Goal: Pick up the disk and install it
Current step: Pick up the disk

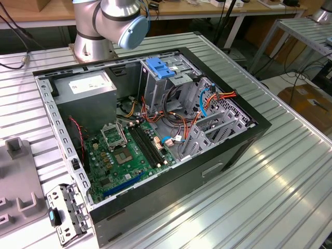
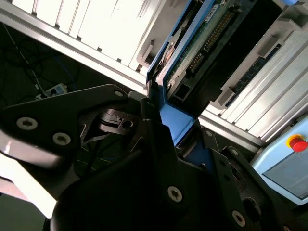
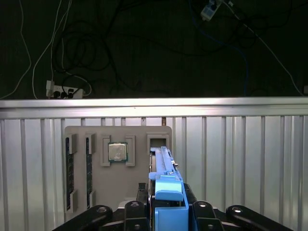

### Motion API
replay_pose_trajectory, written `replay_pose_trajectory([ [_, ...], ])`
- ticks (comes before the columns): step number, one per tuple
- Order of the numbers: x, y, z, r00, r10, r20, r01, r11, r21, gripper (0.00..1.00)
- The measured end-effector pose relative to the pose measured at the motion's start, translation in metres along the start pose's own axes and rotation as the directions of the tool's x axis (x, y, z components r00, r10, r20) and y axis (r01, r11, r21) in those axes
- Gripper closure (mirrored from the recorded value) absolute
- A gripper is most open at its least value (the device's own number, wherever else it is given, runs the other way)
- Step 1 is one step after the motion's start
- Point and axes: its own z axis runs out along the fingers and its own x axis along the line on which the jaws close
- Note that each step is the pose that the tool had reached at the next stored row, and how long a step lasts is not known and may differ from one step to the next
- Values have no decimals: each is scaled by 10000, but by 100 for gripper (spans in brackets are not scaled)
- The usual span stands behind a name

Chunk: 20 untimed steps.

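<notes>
- Between the fingers of the gripper [image 3: 166, 208], the disk [image 3: 160, 161] stands on edge, with its blue bracket [image 3: 168, 188] nearest the wrist. The jaws are closed down to the disk's thickness and clamp it from both sides.
- Close against the gripper in the second wrist view, the disk [image 2: 204, 41] shows its green circuit-board face, and one finger [image 2: 153, 126] presses on the bracket's edge.
- Judged from this, the pick-up is done and the carry to the computer is the step in hand. The disk looks lifted off the grey tray [image 3: 96, 202] below the gripper, where a processor chip [image 3: 117, 152] and memory sticks [image 3: 70, 168] sit in their slots.
- The next move calls for a firm, square hold while the disk is brought to the drive cage [image 1: 155, 91] inside the open case [image 1: 244, 137], well off to the gripper's side. It also calls for care around the loose cables [image 1: 181, 122] beside that cage.
- Under the gripper the table [image 3: 240, 159] is ribbed aluminium, hard and bright. Past its edge lies a dark floor with cords and a power strip [image 3: 65, 89].
</notes>
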Motion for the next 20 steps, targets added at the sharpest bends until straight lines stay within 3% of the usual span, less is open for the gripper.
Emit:
replay_pose_trajectory([
  [20,1,-3,-147,10000,-1,0,1,10000,0,63],
])
